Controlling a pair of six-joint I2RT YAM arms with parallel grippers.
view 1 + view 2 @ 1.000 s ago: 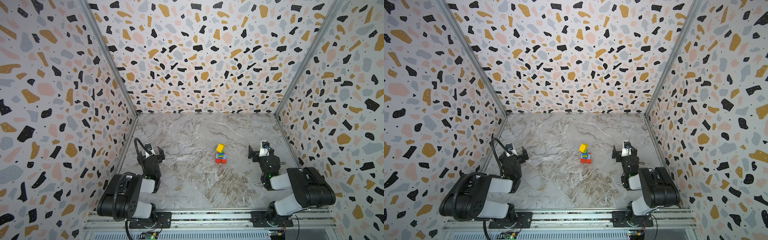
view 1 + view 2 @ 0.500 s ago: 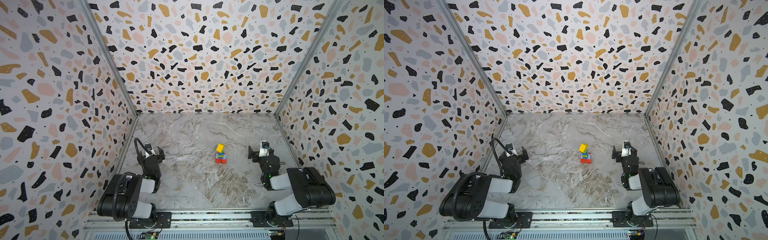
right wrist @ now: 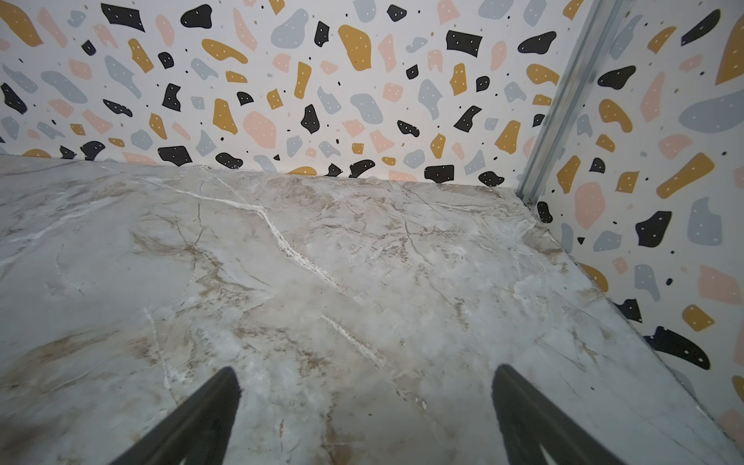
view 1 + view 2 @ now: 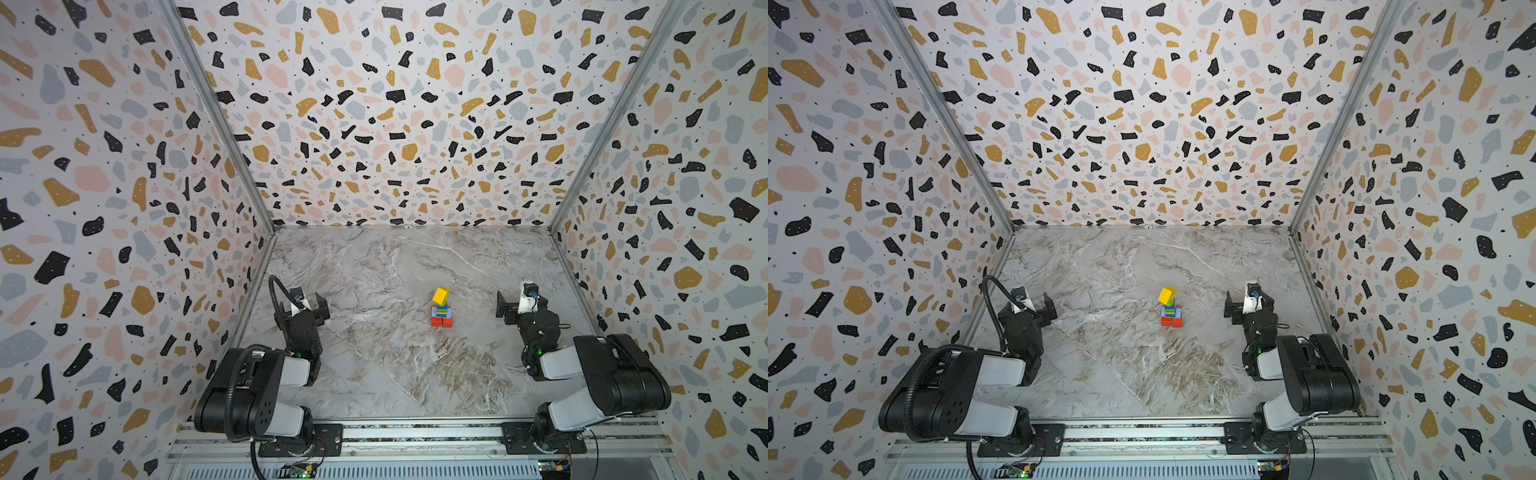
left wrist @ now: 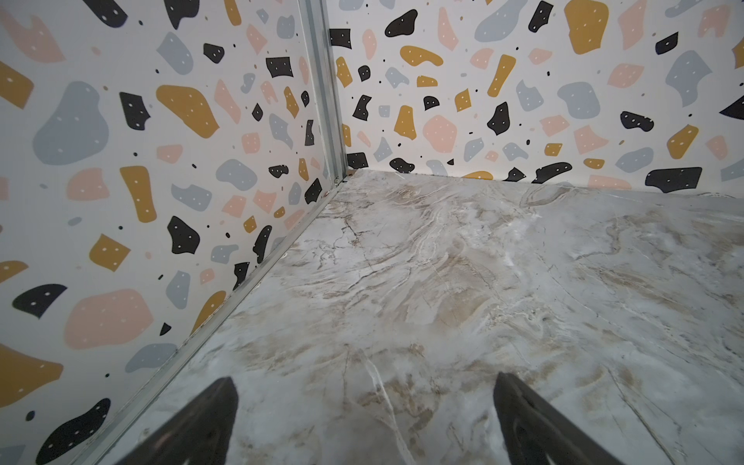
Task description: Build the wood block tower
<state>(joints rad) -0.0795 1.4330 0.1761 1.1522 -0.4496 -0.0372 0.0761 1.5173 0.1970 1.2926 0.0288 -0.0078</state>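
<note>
The wood block tower (image 4: 441,311) (image 4: 1170,311) stands near the middle of the marble table in both top views. Its base is red blocks, with light blue, blue and green layers above and a yellow cube (image 4: 440,295) on top, turned a little askew. I see no loose wood blocks. My left gripper (image 4: 302,304) (image 5: 364,388) rests open by the left wall, well to the left of the tower. To the tower's right, near the right wall, my right gripper (image 4: 521,303) (image 3: 366,382) is open. Both wrist views show only bare marble between the fingers.
Terrazzo-patterned walls (image 4: 124,249) close in the table (image 4: 395,374) on the left, back and right. A metal rail (image 4: 415,434) with both arm bases runs along the front edge. Each arm sits folded back near its own front corner.
</note>
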